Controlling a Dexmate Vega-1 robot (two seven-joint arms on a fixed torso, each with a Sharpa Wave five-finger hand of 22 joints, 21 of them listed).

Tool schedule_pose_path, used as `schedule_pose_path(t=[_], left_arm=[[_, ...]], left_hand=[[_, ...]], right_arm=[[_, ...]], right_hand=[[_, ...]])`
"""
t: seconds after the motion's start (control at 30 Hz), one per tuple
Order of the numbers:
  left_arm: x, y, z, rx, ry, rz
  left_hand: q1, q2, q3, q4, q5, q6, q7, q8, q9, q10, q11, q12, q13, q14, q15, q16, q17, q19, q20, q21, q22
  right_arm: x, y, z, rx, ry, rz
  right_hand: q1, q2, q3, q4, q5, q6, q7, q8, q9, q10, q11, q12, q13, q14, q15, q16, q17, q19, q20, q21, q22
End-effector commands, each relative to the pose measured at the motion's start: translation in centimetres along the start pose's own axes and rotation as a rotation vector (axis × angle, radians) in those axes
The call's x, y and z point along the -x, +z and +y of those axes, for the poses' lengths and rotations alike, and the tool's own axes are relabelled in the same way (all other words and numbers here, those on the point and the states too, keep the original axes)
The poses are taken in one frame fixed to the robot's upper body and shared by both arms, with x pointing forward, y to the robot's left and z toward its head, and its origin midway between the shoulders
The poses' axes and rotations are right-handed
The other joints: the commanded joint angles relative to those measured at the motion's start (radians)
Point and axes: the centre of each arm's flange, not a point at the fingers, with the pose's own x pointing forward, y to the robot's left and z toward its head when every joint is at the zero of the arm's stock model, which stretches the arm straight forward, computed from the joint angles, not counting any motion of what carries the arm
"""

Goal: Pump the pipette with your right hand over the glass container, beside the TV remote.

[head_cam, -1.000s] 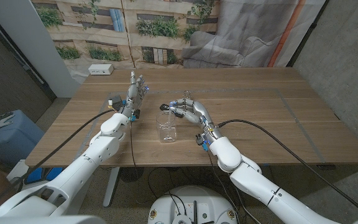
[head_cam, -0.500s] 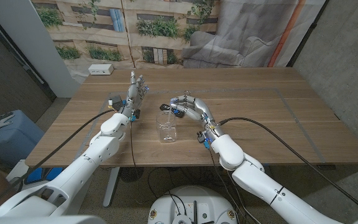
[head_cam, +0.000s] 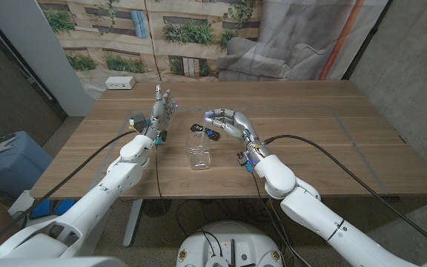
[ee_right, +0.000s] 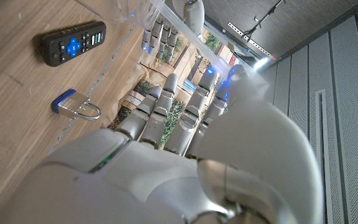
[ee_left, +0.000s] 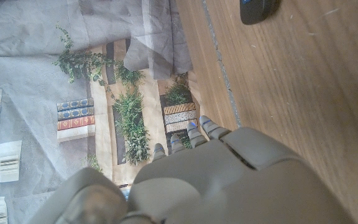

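Looking down from the head camera, I see my right hand hovering above the wooden table, fingers curled around the pipette, whose thin clear tube pokes out toward the jar side. The glass jar stands just at seven o'clock from that hand, close beside it but not touching, and looks empty as far as I can tell. The TV remote lies flat on the wood; the right wrist camera shows it with a small padlock near it. My left hand stands upright at about ten o'clock from the jar, fingers straight and apart, gripping nothing. A white power strip sits at the table's far left corner, well apart from everything. The left wrist camera catches a dark object on the wood beyond my fingers; I cannot tell what it is.
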Motion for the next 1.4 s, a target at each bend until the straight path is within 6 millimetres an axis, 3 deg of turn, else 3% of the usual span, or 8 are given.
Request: schedule_pose_path(t=[0.03,0.67,1.4], left_arm=[[0.0,0.0,0.0,0.0,0.0,0.0],[0.0,0.0,0.0,0.0,0.0,0.0],[0.0,0.0,0.0,0.0,0.0,0.0]], left_hand=[[0.004,0.041,-0.01,0.0,0.005,-0.001,-0.006,0.006,0.002,0.001,-0.002,0.005,0.006,-0.008,-0.114,0.006,0.002,-0.006,-0.089,0.006,0.002],[0.004,0.041,-0.01,0.0,0.006,-0.001,-0.006,0.006,0.002,-0.001,-0.002,0.004,0.006,-0.009,-0.115,0.006,0.002,-0.006,-0.089,0.005,0.002],[0.003,0.041,-0.01,0.0,0.005,-0.001,-0.006,0.006,0.002,0.0,-0.003,0.004,0.006,-0.009,-0.116,0.006,0.002,-0.006,-0.088,0.006,0.002]], right_arm=[[-0.1,2.2,-1.0,-0.025,-0.004,-0.01],[-1.0,4.9,-2.9,-0.05,-0.019,-0.012],[0.2,5.8,-6.6,0.009,-0.119,-0.021]], right_hand=[[-0.003,0.003,0.0,-0.003,0.002,0.004,0.001,-0.007,0.003,-0.003,0.003,0.002,0.002,0.001,-0.149,0.001,0.001,-0.001,0.004,-0.002,0.005],[-0.006,0.005,-0.002,-0.007,0.004,0.005,0.004,-0.01,0.004,-0.007,0.004,0.002,0.004,-0.004,-0.149,0.001,0.003,-0.002,0.009,-0.001,0.005],[-0.009,0.008,-0.001,-0.01,0.007,0.006,0.007,-0.014,0.004,-0.01,0.003,0.002,0.006,-0.008,-0.149,-0.002,0.002,-0.005,0.011,-0.002,0.005]])
